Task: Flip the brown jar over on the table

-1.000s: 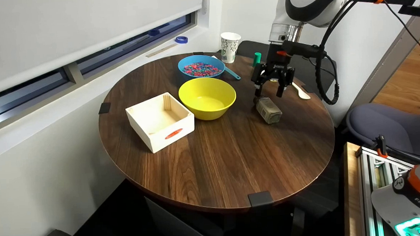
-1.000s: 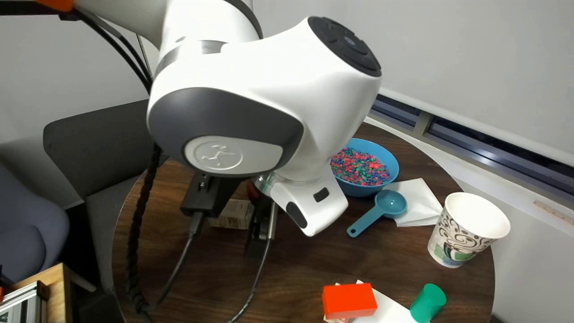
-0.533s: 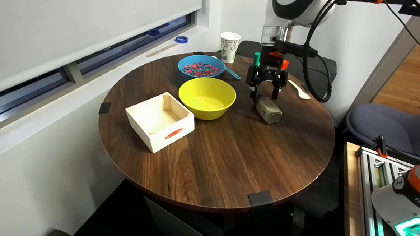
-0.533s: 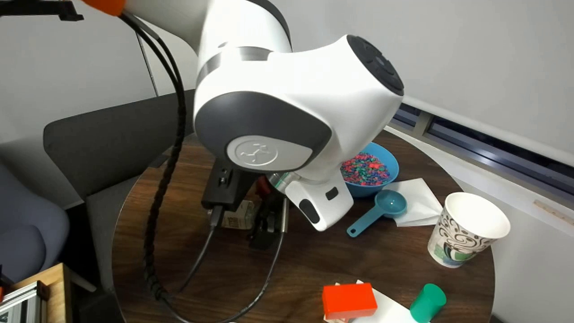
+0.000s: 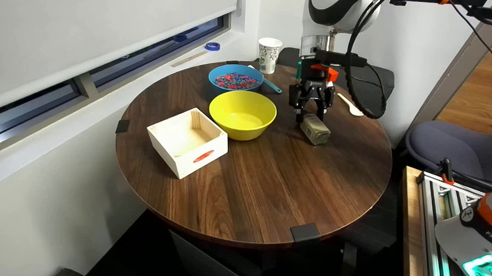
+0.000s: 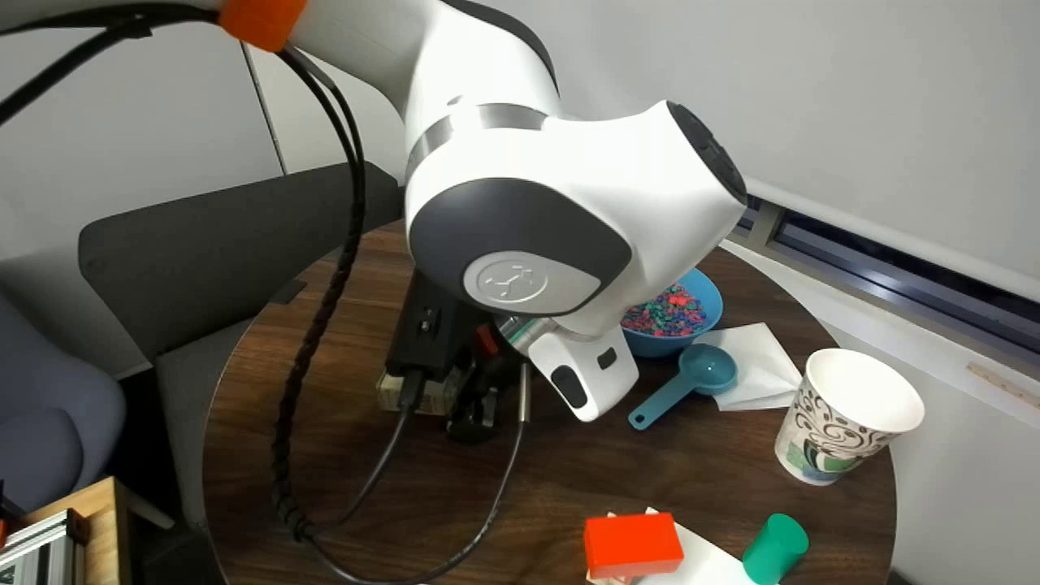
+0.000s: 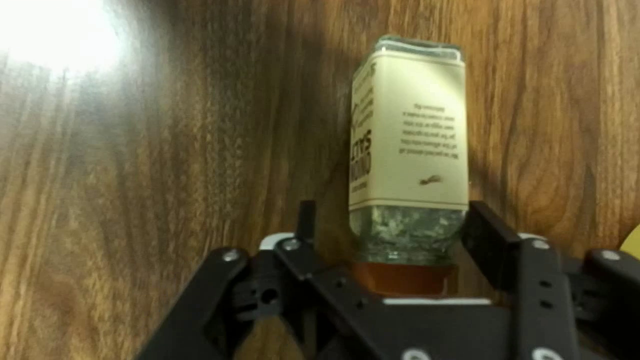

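Brown jar (image 7: 412, 135) lying on its side on the table (image 5: 240, 193), nearer the right edge than the left in an exterior view.
Gripper (image 5: 310, 117) is spread, fingers (image 7: 306, 222) straddling the jar's capped end; visible gap at one finger, can't tell contact at the other. Yellow bowl (image 5: 243, 134) sits left of the jar; white spoon (image 5: 356, 111) near the right edge, wooden box (image 5: 188, 164) toward the left edge.

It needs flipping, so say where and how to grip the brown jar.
Likely the capped end of the body, coming from above, jaws across its width: the brown jar lies on its side, and its boxy body offers flat walls.
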Robot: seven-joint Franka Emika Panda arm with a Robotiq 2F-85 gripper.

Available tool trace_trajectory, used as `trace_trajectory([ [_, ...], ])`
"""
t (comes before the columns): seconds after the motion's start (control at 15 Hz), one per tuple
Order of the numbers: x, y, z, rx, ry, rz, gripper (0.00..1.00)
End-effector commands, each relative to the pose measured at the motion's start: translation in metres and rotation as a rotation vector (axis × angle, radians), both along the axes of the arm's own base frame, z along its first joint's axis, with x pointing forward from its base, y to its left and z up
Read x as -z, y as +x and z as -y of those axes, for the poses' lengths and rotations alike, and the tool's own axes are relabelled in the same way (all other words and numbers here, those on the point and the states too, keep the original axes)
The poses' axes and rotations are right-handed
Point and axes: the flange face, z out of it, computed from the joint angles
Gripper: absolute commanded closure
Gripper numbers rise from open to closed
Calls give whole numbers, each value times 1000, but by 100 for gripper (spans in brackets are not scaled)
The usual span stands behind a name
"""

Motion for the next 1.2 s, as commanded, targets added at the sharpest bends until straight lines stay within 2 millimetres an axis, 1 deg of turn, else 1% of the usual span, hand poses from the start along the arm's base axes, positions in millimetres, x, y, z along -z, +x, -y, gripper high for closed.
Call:
trace_trajectory([
  [0.0,3,7,1,-9,17,-32,57],
  [0.07,4,7,1,-10,18,-34,63],
  [0.13,3,8,1,-10,18,-37,72],
  [0.2,3,8,1,-12,19,-39,76],
  [0.4,-3,8,-4,-6,-1,-34,76],
  [0.6,-17,7,-14,8,-57,-8,76],
  [0.8,-40,3,-32,13,-138,43,76],
  [1.0,-63,-2,-54,17,-263,116,76],
  [1.13,-75,-5,-70,24,-356,178,76],
])
